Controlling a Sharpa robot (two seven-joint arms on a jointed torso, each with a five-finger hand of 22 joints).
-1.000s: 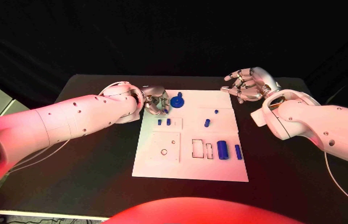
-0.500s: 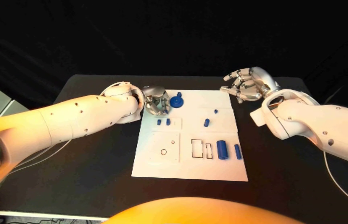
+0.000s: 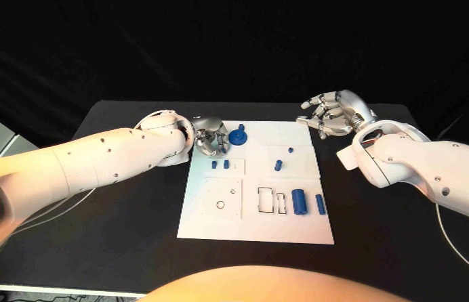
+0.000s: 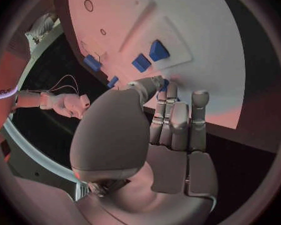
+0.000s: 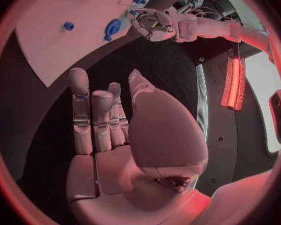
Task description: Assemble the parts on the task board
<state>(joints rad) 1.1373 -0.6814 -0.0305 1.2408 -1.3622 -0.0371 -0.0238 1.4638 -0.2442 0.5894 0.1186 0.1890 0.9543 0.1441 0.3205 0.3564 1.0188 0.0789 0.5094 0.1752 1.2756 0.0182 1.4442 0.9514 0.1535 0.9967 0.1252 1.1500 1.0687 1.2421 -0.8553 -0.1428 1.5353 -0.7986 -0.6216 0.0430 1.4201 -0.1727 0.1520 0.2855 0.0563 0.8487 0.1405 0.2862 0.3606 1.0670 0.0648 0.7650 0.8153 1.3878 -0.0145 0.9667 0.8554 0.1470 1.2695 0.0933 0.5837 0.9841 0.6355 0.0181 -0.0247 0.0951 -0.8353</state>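
- The task board lies in the middle of the black counter, its long side running away from the robot.
- Blue parts sit on it: a round part with a peg near the board's 11 o'clock corner, two small pegs just below it, a small piece near the middle, and a thick cylinder beside a thin bar toward 4 o'clock.
- The left hand rests at the board's 10 o'clock edge, just beside the round part, fingers curled downward; whether they pinch anything I cannot tell.
- The right hand hovers off the board's 1 o'clock corner, fingers spread apart, holding nothing.
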